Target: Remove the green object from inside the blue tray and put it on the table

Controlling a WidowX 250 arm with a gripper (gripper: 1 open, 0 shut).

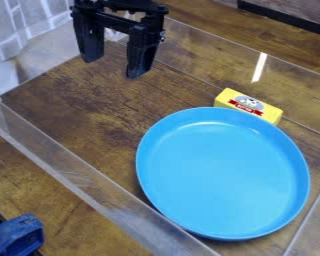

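The blue tray (224, 173) lies on the table (83, 110) at the right front, and its round inside shows only bare blue plastic. The green object is out of view: nothing green shows in the tray or on the wood. My gripper (113, 58) hangs above the table's far left part, well away from the tray. It is open, its two black fingers spread with nothing between them.
A small yellow block (248, 105) sits on the table just behind the tray's far rim. Clear acrylic walls (69, 165) border the tabletop along the front left and the back. A blue item (13, 238) lies outside the wall at the bottom left.
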